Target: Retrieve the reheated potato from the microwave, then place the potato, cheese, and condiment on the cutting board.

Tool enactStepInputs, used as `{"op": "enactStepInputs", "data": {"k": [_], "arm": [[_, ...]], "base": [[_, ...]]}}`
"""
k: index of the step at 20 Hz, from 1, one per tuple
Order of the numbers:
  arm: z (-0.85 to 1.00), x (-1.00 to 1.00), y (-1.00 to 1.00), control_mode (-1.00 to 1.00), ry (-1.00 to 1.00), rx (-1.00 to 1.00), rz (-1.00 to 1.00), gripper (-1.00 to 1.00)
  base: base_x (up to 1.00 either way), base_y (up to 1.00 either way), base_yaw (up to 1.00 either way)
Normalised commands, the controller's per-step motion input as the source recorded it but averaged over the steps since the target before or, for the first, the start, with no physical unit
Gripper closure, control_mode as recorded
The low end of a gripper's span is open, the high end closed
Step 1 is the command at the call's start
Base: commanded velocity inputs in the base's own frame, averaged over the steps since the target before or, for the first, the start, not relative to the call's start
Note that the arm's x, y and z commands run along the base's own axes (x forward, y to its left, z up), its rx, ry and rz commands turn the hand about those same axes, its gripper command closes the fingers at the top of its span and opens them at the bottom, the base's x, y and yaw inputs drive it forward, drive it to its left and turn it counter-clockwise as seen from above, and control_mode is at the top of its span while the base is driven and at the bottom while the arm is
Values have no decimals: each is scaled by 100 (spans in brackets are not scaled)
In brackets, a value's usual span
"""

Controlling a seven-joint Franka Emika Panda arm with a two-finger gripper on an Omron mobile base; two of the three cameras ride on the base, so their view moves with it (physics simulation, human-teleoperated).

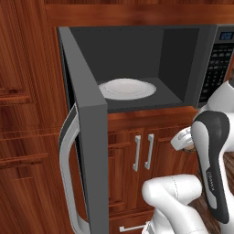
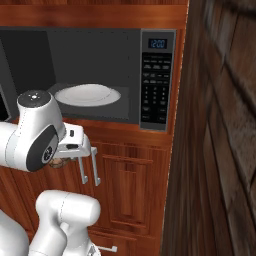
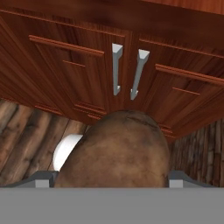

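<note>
The gripper (image 3: pixel 112 181) holds the potato (image 3: pixel 116 151), its fingers spread wide around the brown mottled lump, which sits between them and bulges up in the hand view (a sliver of the same brown skin peeks out under the hand in the right base view). Just beyond the gripper stand two wooden cabinet doors (image 3: pixel 78 74) with a pair of silver handles (image 3: pixel 127 72) side by side at their meeting edges; a wooden floor (image 3: pixel 26 140) lies below them. Higher and farther than the gripper is the microwave (image 1: pixel 137 50), its door (image 1: pixel 89 137) swung fully open, with a white plate (image 1: pixel 127 88) lying flat inside and a dark button panel (image 2: pixel 157 82) on its side.
</note>
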Motion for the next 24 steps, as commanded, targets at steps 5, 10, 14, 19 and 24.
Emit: {"op": "enactStepInputs", "data": {"k": [5,10,14,19,24], "arm": [[0,0,0,-100,0,0,0,100],[0,0,0,100,0,0,0,100],[0,0,0,100,0,0,0,100],[0,0,0,100,0,0,0,100],[0,0,0,100,0,0,0,100]], "base": [[0,0,0],[0,0,0],[0,0,0],[0,0,0],[-13,0,0]]}}
